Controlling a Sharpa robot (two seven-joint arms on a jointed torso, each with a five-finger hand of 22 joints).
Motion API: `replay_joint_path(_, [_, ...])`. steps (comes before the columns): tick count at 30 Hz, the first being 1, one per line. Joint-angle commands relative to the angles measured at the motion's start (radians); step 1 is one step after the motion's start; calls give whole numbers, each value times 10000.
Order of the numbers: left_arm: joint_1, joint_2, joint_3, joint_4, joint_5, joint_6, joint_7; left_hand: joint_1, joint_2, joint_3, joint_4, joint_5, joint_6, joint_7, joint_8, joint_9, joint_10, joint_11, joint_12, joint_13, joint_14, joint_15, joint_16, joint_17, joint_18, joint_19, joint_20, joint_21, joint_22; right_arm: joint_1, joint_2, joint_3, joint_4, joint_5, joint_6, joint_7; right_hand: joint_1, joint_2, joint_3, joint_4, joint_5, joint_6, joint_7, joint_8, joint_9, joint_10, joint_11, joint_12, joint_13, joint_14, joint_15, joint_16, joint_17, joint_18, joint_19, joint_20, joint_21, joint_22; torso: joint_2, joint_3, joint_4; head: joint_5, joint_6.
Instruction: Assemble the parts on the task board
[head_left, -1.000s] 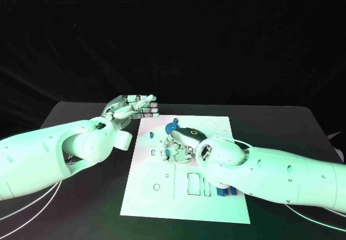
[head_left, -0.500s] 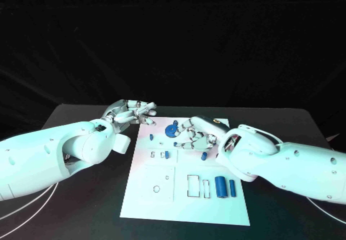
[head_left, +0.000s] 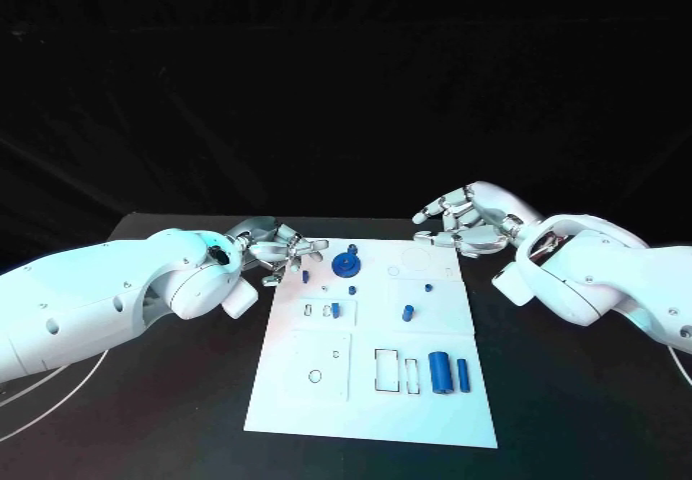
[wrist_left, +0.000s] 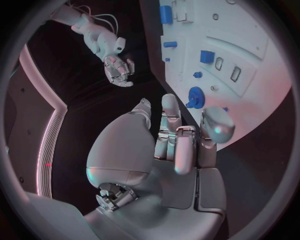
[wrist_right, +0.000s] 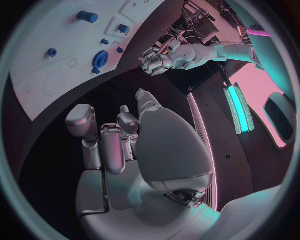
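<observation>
Black table (head_left: 577, 380), dark backdrop; white board (head_left: 378, 350) lies at the table's middle, long side running away from the robot.

Parts on board: blue gear (head_left: 346, 265) near the far edge, standing on the board; small blue peg (head_left: 352, 290) just behind it toward the robot; small blue piece (head_left: 336, 310) in a slot on the left half; small peg (head_left: 408, 312) and a smaller stud (head_left: 427, 290) on the right half; two blue cylinders (head_left: 451, 374) lying side by side near the right edge, beside empty rectangular slots (head_left: 387, 370). An oval hole (head_left: 315, 376) in the near-left panel is unfilled.

Left hand (head_left: 278, 253): at the board's far-left corner, just beside the gear, fingers curled in; nothing seen in it in the wrist view. Whether it touches the board cannot be told.

Right hand (head_left: 464, 226): raised beyond the board's far-right corner, apart from it, fingers loosely bent and spread, holding nothing.

Step in hand, as judged: between placements, several recesses unfilled, cylinders loose. Likely next pick is a small blue piece near the gear, with the left hand. To do it well: approach from above, pinch the piece across its middle without nudging its neighbour, align it with its recess before lowering, press in. Right hand could steady the board's edge against sliding.
</observation>
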Motion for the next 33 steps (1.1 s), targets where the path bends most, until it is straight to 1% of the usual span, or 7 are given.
replay_joint_path(1, [182, 184, 23, -14, -2605, 1329, -2643, -331, -169, 224, 48, -45, -75, -85, 165, 311, 104, -24, 1087, 1206, 1048, -21, 209, 2617, -183, 110, -57, 583, 807, 28, -156, 4, -96, 1030, 530, 259, 41, -31, -72, 4, 64, -34, 15, 39, 7, -94, 0, -50, -24, 324, -9, -59, -24, 126, -81, 13, -73, -25, -109, 50, 19, 67, -81])
replay_joint_path(4, [364, 419, 23, -80, -3290, 1785, -3476, -634, -461, 651, 33, -49, -269, -118, 372, 808, 29, -11, 1843, 2106, 1051, -50, 216, 2626, -243, 94, -52, 963, 1307, 48, -251, 7, -254, 1124, 551, 230, 31, -39, -83, 6, 70, -44, 17, 39, 6, -96, 2, -53, -29, 324, -8, -61, -24, 128, -86, 14, -88, -34, -151, 71, 10, 81, -115])
replay_joint_path(7, [455, 652, 19, -142, -3660, 2139, -4047, -702, -485, 748, 44, -65, -317, -111, 425, 954, 84, -30, 2089, 2400, 1051, -42, 216, 2626, -283, 177, -57, 1131, 1585, 57, -301, 8, -335, 1161, 528, 197, 17, -45, -96, 12, 80, -55, 20, 38, 5, -110, 5, -68, -49, 321, -5, -68, -36, 132, -96, 15, -111, -49, -165, 80, 6, 97, -137])
replay_joint_path(13, [522, 1150, -9, -291, -4032, 2543, -4707, -689, -470, 909, 38, -67, -445, -100, 486, 1171, 0, -24, 2193, 2560, 1051, -49, 216, 2626, -350, 365, -77, 1376, 1996, 64, -332, 8, -385, 1055, 422, 110, -9, -55, -117, 24, 99, -70, 23, 40, 5, -141, 9, -98, -88, 316, -2, -81, -54, 140, -119, 16, -158, -82, -169, 75, 6, 108, -206])
replay_joint_path(16, [535, 1356, -37, -357, -4096, 2741, -4941, -666, -447, 975, 35, -67, -516, -88, 506, 1258, -79, -15, 2170, 2555, 1051, -49, 216, 2626, -306, 302, -85, 1277, 1779, 65, -320, 8, -402, 973, 372, 45, -31, -66, -137, 33, 112, -84, 25, 41, 4, -167, 13, -121, -118, 300, 2, -113, -108, 152, -153, 18, -218, -127, -164, 75, 3, 95, -226])
replay_joint_path(28, [544, 2157, -331, -779, -4019, 2975, -5303, -781, -575, 997, 48, -68, -665, -65, 595, 1506, -157, 9, 2317, 2755, 1051, -29, 216, 2626, -354, 427, -75, 1403, 2026, 66, -272, 5, -441, 741, 246, -141, -84, -75, -181, 65, 158, -116, 30, 50, 5, -211, 19, -159, -170, 263, 8, -187, -226, 181, -235, 24, -368, -236, -121, 62, 1, 104, -262])
replay_joint_path(33, [542, 2351, -382, -952, -4092, 3031, -5333, -821, -594, 992, 50, -68, -674, -66, 614, 1544, -166, 10, 2333, 2777, 1051, -27, 216, 2626, -360, 439, -72, 1419, 2060, 66, -257, 4, -471, 774, 166, -119, -62, -44, -226, 98, 241, -216, 45, 110, 21, -1078, 50, -1029, -1211, -107, 40, -818, -1171, 407, -958, 46, -1506, -1080, -123, 63, 1, 107, -293])
